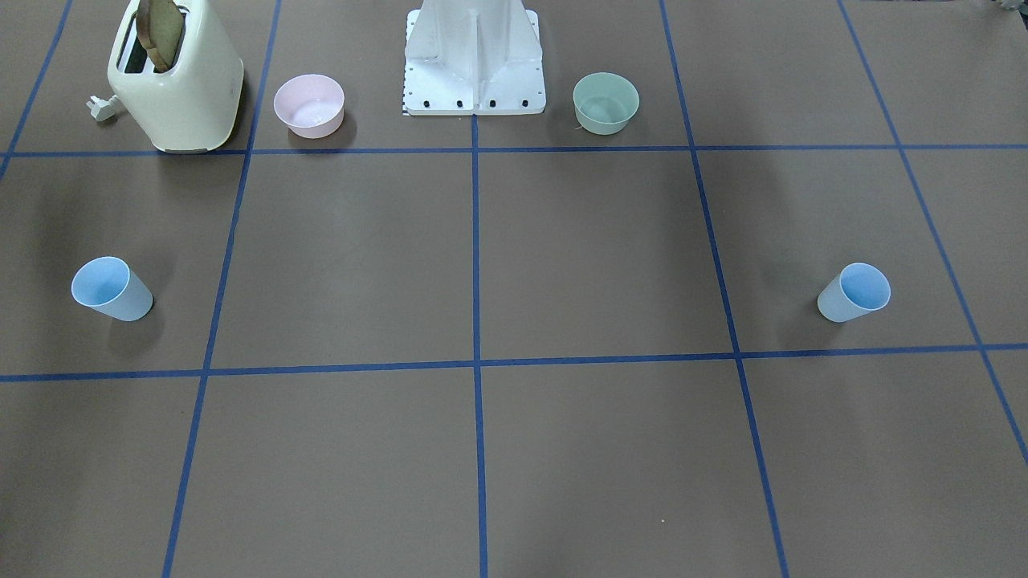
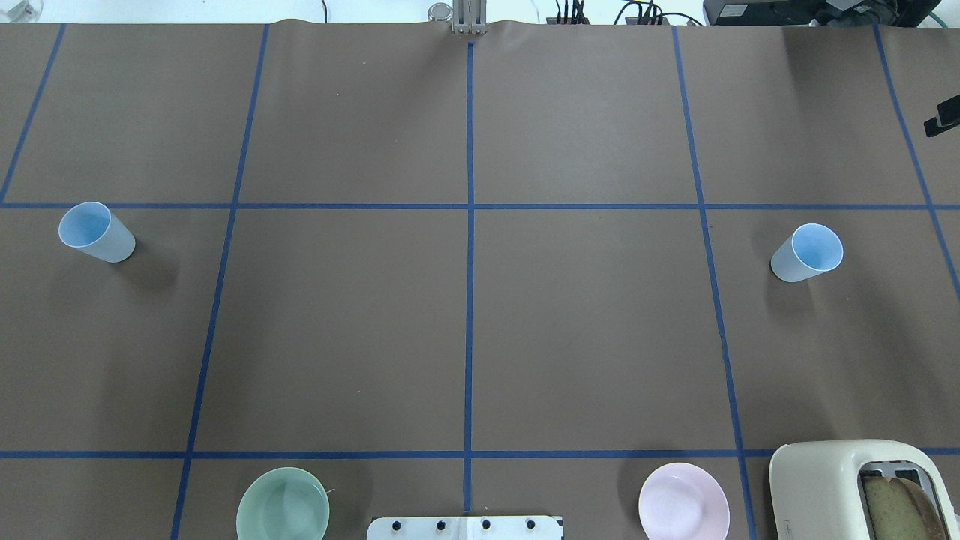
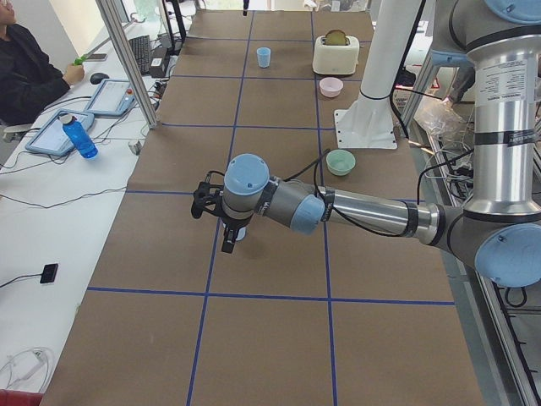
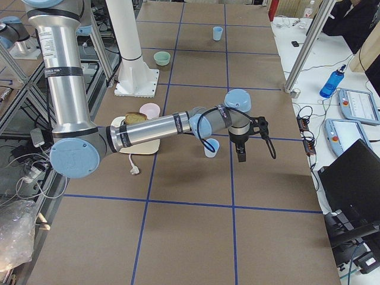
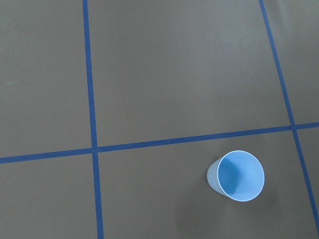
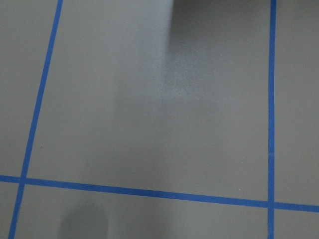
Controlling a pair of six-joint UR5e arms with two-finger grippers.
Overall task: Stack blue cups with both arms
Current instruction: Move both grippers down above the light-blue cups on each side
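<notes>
**Jaws open, near-base items cropped**

Both claws show in the side views, small and dark. The left gripper (image 3: 226,244) points down, and its jaws are wide open. Just behind it, the wrist (image 3: 247,176) covers most of the blue cup (image 3: 242,234). The right gripper (image 4: 240,155) is equally open. Back from it toward the base, the forearm (image 4: 154,127) hides much of the toaster (image 4: 139,147). In the overhead view, the bottom edge cuts off the mint bowl (image 2: 283,510), the pink bowl (image 2: 683,504), the toaster and the pedestal (image 2: 465,527). The front-facing view crops the pedestal's top.
</notes>
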